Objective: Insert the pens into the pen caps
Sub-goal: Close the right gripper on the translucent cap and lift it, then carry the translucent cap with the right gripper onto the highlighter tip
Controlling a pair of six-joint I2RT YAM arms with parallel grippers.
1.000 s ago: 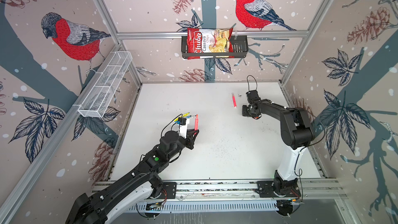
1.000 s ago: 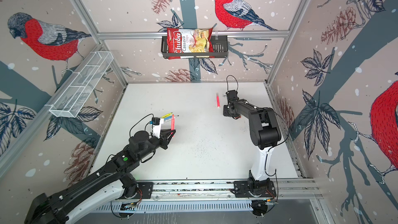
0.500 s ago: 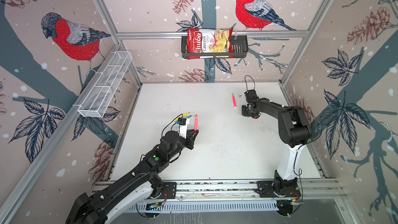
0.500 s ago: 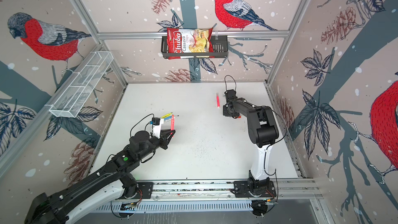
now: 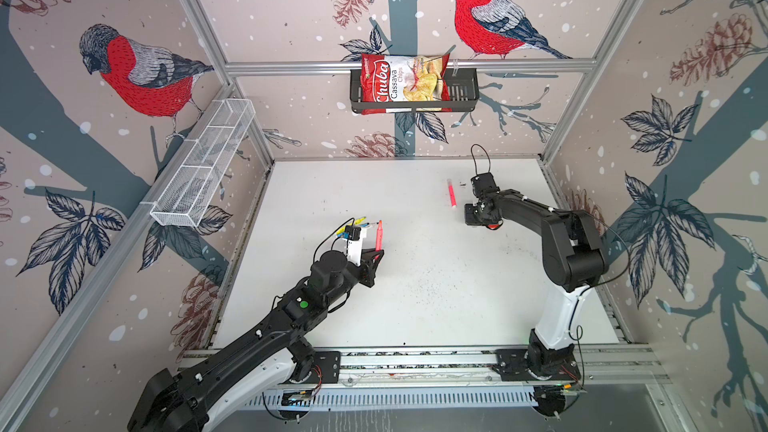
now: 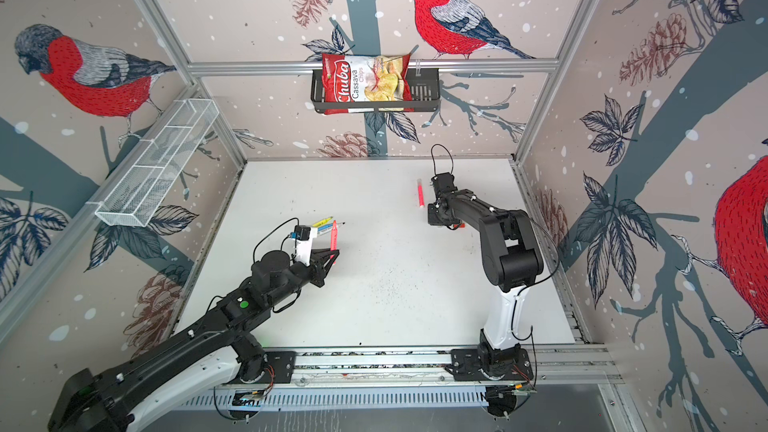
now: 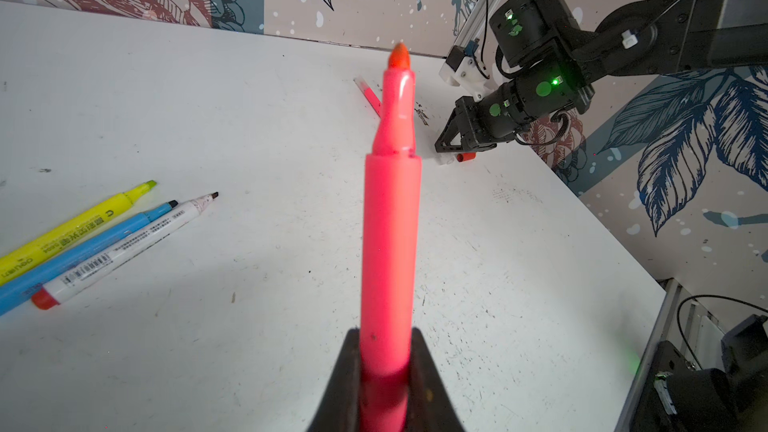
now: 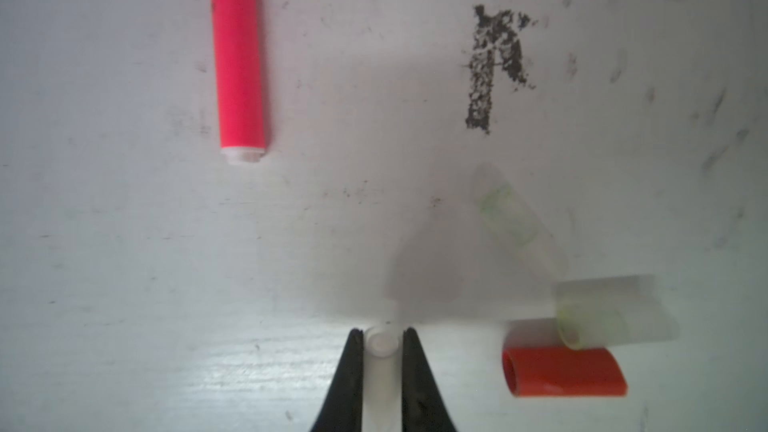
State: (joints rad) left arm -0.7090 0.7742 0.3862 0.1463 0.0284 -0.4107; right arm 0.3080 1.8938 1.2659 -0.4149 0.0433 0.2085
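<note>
Lower centre in both top views: grips neon pink pen [image 5: 378,236] in closed left jaws. Just left, flat on table [image 5: 415,305]: yellow pen [image 7: 79,222], blue pen [image 7: 83,251], white pen [image 7: 124,247]. Upper right: pinches clear cap [image 8: 380,347] in closed right jaws, near red cap [image 8: 565,371]. Beyond: second pink pen [image 5: 451,193].

glossy plastic pink pen [image 7: 390,243], scuffed matt white table [image 7: 519,284]

Black jointed arms [image 5: 291,317] with white base links [image 5: 557,317], green lights [image 7: 555,81], looping black cables [image 5: 482,155].
</note>
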